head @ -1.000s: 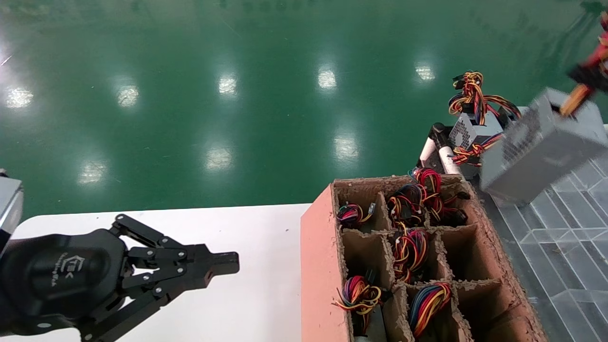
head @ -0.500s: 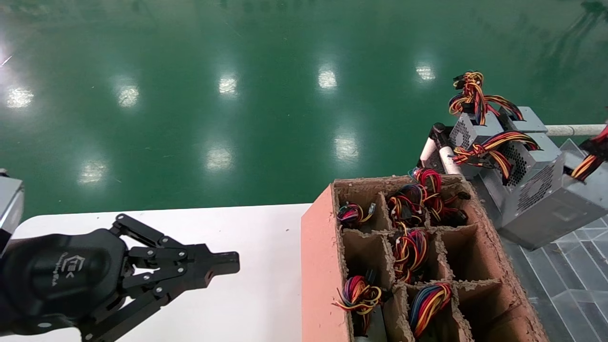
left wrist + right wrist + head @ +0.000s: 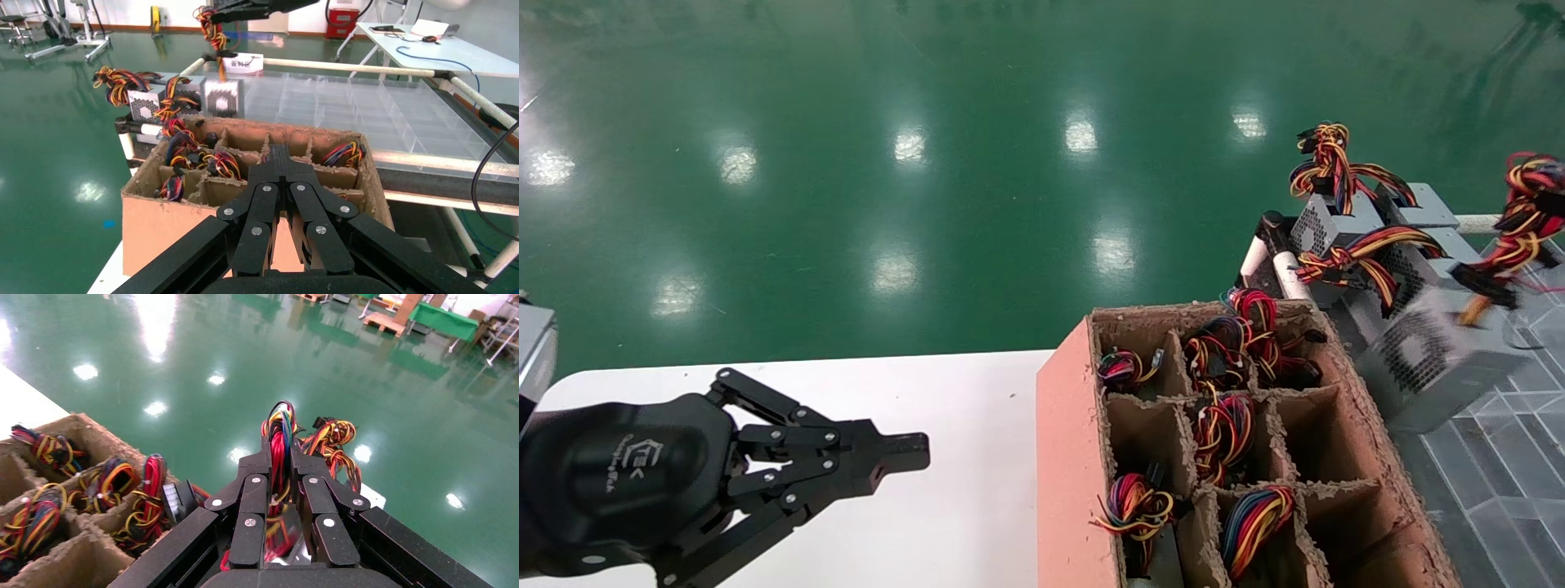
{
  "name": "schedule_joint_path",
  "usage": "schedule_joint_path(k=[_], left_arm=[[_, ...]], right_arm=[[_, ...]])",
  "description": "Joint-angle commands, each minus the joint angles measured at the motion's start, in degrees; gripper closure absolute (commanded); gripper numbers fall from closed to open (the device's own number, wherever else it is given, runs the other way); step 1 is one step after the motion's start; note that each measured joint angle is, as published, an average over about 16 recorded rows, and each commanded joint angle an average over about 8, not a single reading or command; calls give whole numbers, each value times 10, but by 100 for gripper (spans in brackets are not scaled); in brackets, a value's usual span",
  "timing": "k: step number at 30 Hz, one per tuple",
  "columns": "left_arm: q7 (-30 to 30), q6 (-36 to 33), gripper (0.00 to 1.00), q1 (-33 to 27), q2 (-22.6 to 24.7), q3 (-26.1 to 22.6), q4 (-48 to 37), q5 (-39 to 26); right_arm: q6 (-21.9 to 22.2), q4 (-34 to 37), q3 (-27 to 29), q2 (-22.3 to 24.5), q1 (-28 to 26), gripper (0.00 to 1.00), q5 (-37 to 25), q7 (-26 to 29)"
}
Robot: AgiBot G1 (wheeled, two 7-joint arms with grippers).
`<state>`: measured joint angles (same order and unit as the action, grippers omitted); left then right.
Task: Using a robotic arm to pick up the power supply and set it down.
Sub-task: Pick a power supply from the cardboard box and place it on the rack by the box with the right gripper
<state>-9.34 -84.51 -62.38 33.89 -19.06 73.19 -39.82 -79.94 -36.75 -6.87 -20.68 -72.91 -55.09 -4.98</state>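
The power supply [image 3: 1434, 363], a grey metal box with a perforated side, hangs at the far right beside two like boxes, blurred by motion. Its mostly red wire bundle [image 3: 1522, 214] rises from it toward the right edge. In the right wrist view my right gripper [image 3: 280, 446] is shut on that red wire bundle [image 3: 278, 432]. The left wrist view shows the power supply [image 3: 221, 98] dangling under the right gripper [image 3: 245, 9] at the clear tray's near corner; contact with the tray cannot be told. My left gripper [image 3: 913, 452] is shut and empty over the white table.
A cardboard box [image 3: 1075, 425] with compartments full of wire bundles stands between table and tray. Two other grey boxes [image 3: 1336, 224] with orange-yellow bundles sit behind it. The clear divided tray [image 3: 1500, 425] spreads to the right, with a white pipe rail [image 3: 1479, 222] behind.
The power supply swung down from high at the right to beside the other grey boxes. Its wire bundle now stands lower than half a second ago. The left arm has not moved.
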Motion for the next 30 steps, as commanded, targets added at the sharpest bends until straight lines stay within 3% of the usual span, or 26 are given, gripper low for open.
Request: schedule_joint_path(k=[1, 10, 21, 30], left_arm=[[0, 0, 100, 0, 0, 0, 0, 0], [0, 0, 100, 0, 0, 0, 0, 0], [0, 0, 100, 0, 0, 0, 0, 0], [0, 0, 100, 0, 0, 0, 0, 0]], right_arm=[[4, 13, -6, -9, -16, 100, -10, -4], [-10, 71, -42, -61, -96, 100, -61, -31], [8, 140, -73, -132, -175, 100, -110, -85], [10, 205, -87, -170, -210, 100, -132, -124]])
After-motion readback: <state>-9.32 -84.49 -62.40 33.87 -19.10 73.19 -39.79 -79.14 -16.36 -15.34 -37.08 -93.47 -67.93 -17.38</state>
